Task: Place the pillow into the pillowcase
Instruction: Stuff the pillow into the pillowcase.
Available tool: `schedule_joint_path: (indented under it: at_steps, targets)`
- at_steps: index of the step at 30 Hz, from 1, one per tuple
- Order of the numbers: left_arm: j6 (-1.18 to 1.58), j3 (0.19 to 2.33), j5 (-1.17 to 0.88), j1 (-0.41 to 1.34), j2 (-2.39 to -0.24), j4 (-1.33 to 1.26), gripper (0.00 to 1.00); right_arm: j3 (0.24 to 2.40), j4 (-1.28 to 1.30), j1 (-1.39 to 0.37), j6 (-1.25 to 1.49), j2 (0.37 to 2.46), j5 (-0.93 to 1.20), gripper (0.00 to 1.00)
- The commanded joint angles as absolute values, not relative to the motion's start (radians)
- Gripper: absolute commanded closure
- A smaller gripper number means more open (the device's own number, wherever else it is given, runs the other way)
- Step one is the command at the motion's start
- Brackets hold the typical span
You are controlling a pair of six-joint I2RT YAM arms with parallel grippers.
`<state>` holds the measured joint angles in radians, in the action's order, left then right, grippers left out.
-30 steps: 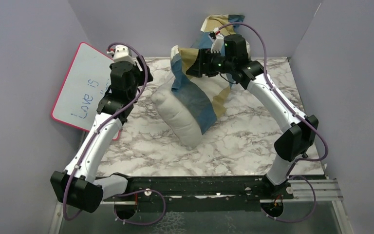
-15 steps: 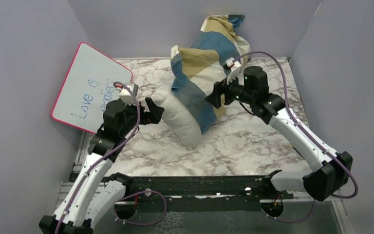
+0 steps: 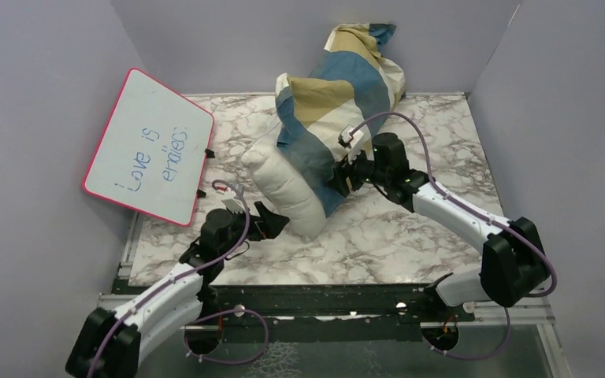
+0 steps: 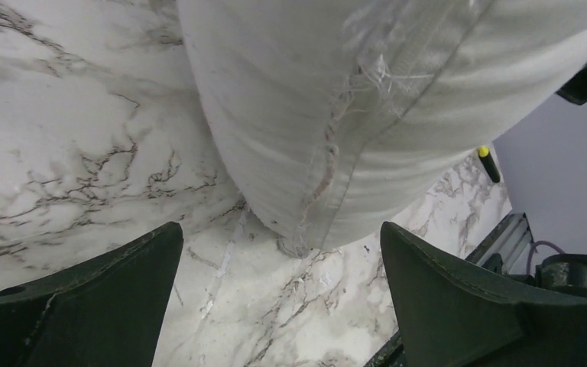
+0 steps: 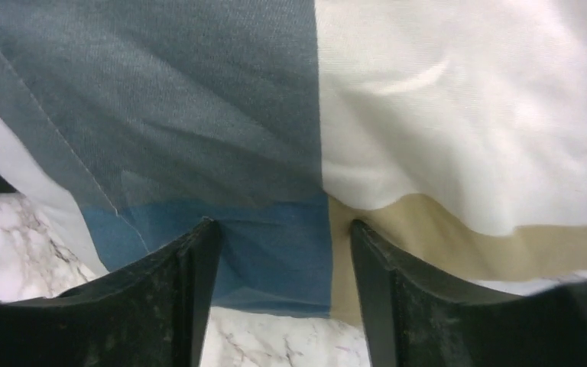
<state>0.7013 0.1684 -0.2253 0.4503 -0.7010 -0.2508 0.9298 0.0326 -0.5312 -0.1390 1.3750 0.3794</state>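
The white pillow lies slanted on the marble table, its far part inside the blue, tan and cream checked pillowcase, its near end bare. My left gripper sits low by that bare end, open. In the left wrist view the pillow's seamed corner rests on the table just ahead of the left gripper, with only marble between its fingers. My right gripper is at the pillowcase's lower right edge. In the right wrist view the right gripper stands open, both tips denting the pillowcase at its hem.
A pink-rimmed whiteboard with handwriting leans against the left wall. Grey walls close the table on three sides. A black rail runs along the near edge. A small black stick with a yellow tip lies beyond the pillow.
Both arms dropped and reached lower. The left gripper left the whiteboard side, came down to the pillow's bare end and opened wider. The right gripper went from the pillowcase's top to its lower edge.
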Motion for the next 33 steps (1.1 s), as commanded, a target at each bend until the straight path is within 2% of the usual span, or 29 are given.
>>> schedule_joint_path:
  at_steps: [1, 4, 5, 6, 7, 8, 9, 10, 17, 27, 33]
  targets:
    - [0.707, 0.184, -0.029, 0.605, -0.973, -0.709, 0.01, 1.008, -0.059, -0.585, -0.159, 1.459, 0.406, 0.44]
    - [0.668, 0.323, -0.03, 0.664, -1.236, -0.832, 0.02, 1.082, 0.012, -0.635, -0.158, 1.484, 0.425, 0.76]
    - [0.673, 0.351, -0.04, 0.668, -1.312, -0.866, 0.07, 1.103, 0.046, -0.65, -0.156, 1.484, 0.439, 0.87]
    - [0.687, 0.368, -0.044, 0.669, -1.376, -0.956, 0.17, 1.118, 0.074, -0.661, -0.152, 1.477, 0.461, 0.97]
    - [0.706, 0.372, -0.039, 0.67, -1.422, -1.027, 0.37, 1.136, 0.105, -0.67, -0.143, 1.466, 0.477, 0.99]
    - [0.735, 0.369, -0.016, 0.67, -1.451, -1.09, 0.67, 1.155, 0.135, -0.676, -0.129, 1.453, 0.5, 1.0]
    - [0.762, 0.364, 0.021, 0.675, -1.455, -1.123, 0.86, 1.174, 0.165, -0.679, -0.116, 1.441, 0.537, 1.0]
    - [0.771, 0.364, 0.058, 0.679, -1.446, -1.136, 0.98, 1.193, 0.188, -0.681, -0.103, 1.429, 0.575, 1.0]
    - [0.826, 0.411, 0.314, 0.696, -1.327, -1.02, 1.0, 1.285, 0.244, -0.747, -0.052, 1.416, 0.838, 1.0]
    - [0.877, 0.474, 0.469, 0.756, -1.345, -0.9, 1.0, 1.412, 0.065, -0.833, 0.034, 1.493, 1.134, 1.0]
    - [0.899, 0.49, 0.515, 0.788, -1.418, -0.895, 1.0, 1.37, 0.011, -0.87, 0.022, 1.486, 1.293, 1.0]
